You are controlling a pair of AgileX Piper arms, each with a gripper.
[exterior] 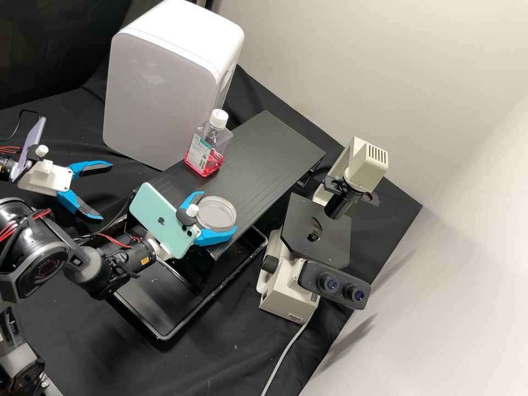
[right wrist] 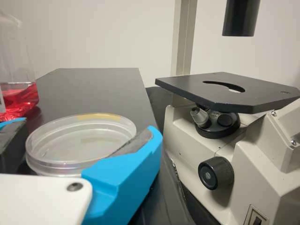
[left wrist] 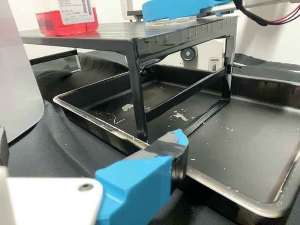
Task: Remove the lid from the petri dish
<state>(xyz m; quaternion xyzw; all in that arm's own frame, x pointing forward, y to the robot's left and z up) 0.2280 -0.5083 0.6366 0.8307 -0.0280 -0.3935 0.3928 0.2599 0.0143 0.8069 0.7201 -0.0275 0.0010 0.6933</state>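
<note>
Lid (right wrist: pixel 79 133) on dish (exterior: pixel 216 215) near shelf (exterior: pixel 264 159) edge, straddled by right gripper's (exterior: pixel 219 210) spread fingers; left gripper (exterior: pixel 104 190) wide apart. Risk of pinching low, lifting base too, or shoving dish off.

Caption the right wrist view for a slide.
Right gripper straddling the petri dish on the black shelf, microscope alongside.
</note>
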